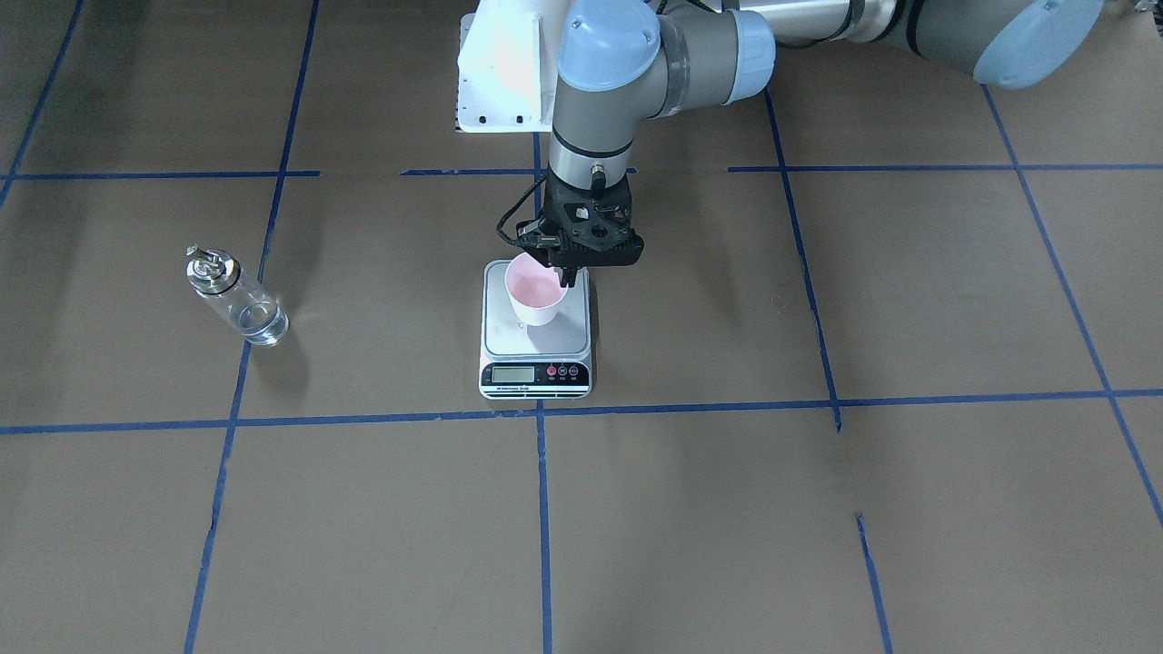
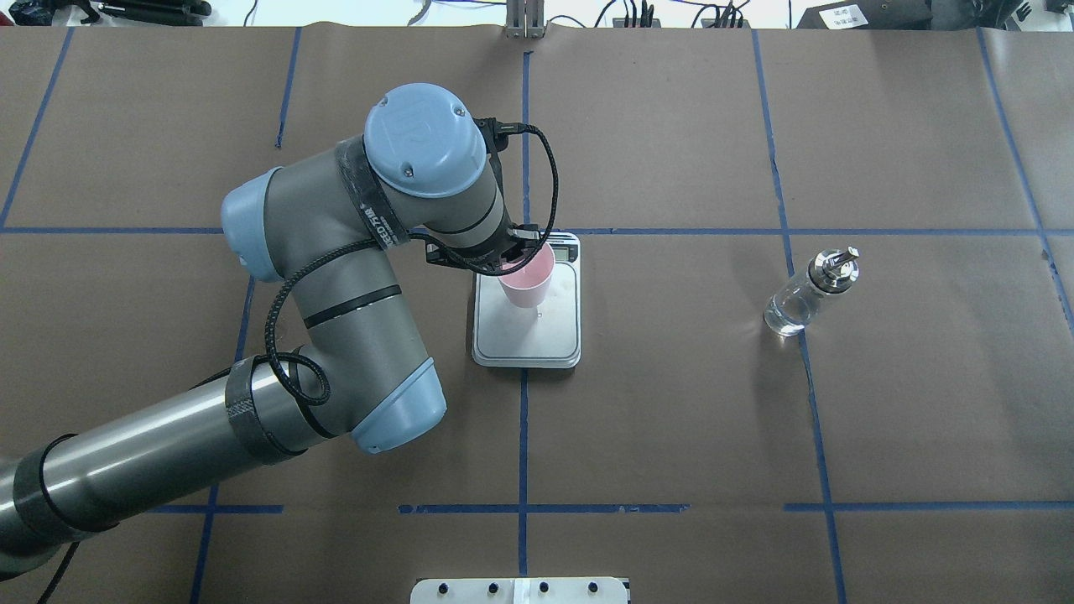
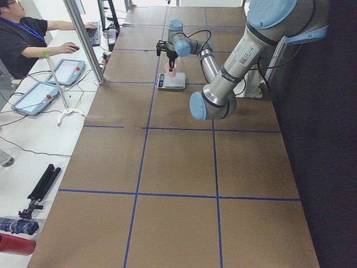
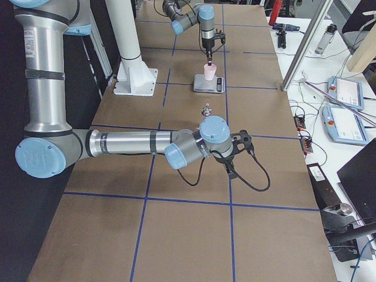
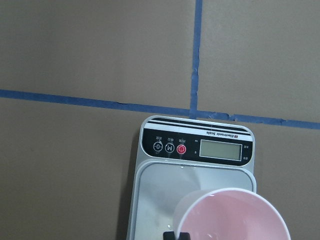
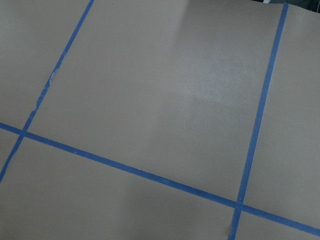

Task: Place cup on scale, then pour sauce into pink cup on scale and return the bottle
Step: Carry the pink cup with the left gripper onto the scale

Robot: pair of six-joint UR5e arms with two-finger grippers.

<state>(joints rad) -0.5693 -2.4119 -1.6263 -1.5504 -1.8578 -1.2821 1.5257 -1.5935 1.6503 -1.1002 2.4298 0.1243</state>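
On the scale's silver plate, the left gripper [image 1: 567,272] pinches one side of the pink paper cup's [image 1: 536,292] rim. Its fingers are close together on the thin wall. I think it holds the cup there to set it down near the middle. I cannot tell if the cup's bottom rests on the scale [image 1: 509,336] yet. The cup is small, pale pink, wider at the top, and looks empty. The glass bottle [image 1: 234,296] with the shiny cap stands well apart on the brown table [image 1: 818,509], likely waiting for the pour. The right gripper [image 4: 235,158] hangs over the table, and I cannot tell if it is open.
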